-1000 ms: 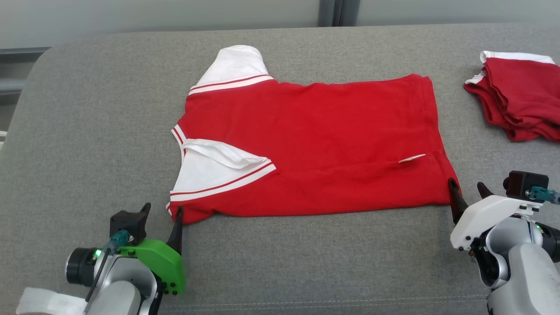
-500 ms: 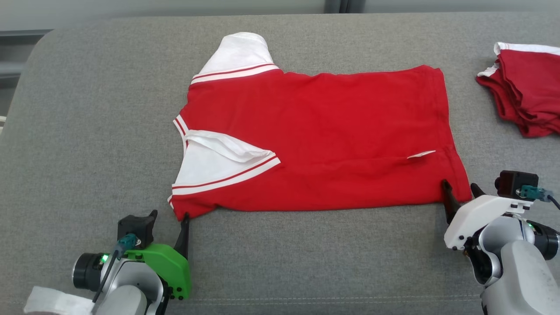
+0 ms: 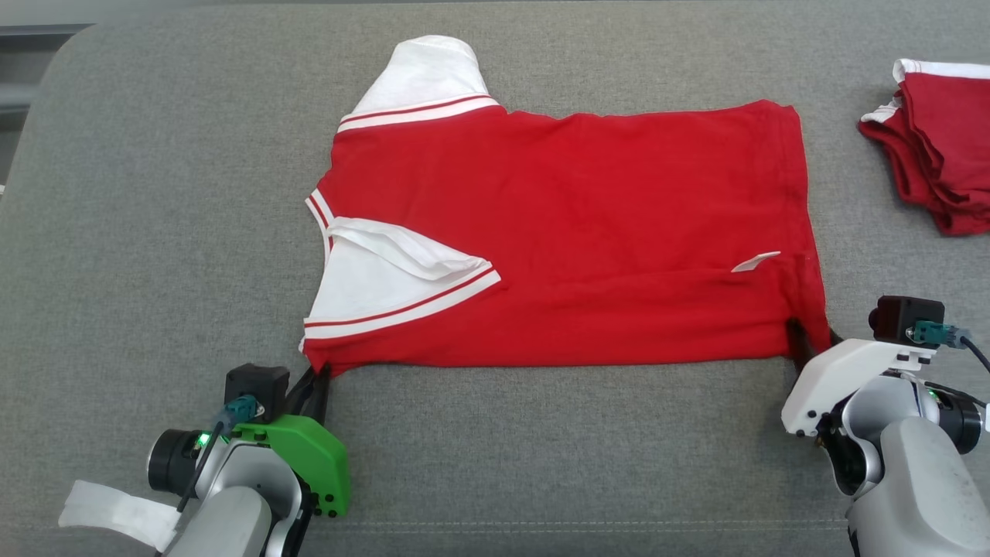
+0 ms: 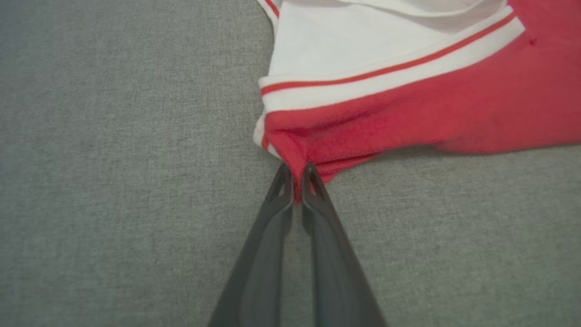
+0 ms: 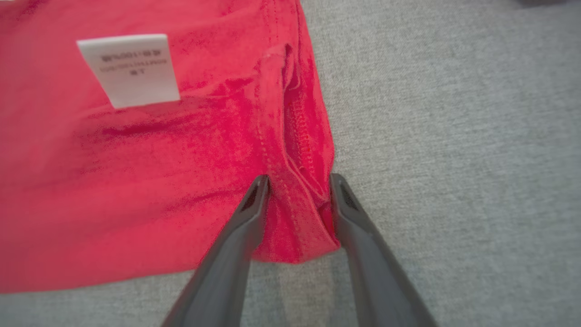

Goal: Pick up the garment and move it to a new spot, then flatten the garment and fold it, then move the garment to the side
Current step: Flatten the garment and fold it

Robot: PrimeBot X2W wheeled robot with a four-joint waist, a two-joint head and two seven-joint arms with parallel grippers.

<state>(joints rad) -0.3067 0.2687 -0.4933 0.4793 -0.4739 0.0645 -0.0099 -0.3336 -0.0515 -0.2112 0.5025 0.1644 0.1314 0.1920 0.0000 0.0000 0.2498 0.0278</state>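
Fingers, head view: left gripper [image 3: 317, 373] drawn nearly together on the near left corner of the garment [image 3: 572, 224]; right gripper [image 3: 812, 340] at the near right corner, spread hard to judge from this angle. Garment red with white sleeves, lying flat and crosswise in the middle of the grey cushion [image 3: 155, 232], collar end left, hem end right, white label [image 3: 756, 263] near the hem. Further item: folded red pile [image 3: 940, 147], well apart at the far right edge of the grey cushion

Left wrist view: dark fingers [image 4: 270, 236] pinched on a small pucker of red cloth at the garment [image 4: 408, 104] corner, just below the white striped sleeve band; grey cushion [image 4: 113, 159] beneath

Right wrist view: fingers [image 5: 229, 254] apart, astride the hem corner of the garment [image 5: 136, 181]; one tip over the cloth, the other at its side edge, cloth between them and not clamped. White label [image 5: 129, 68] lies beyond on the red cloth
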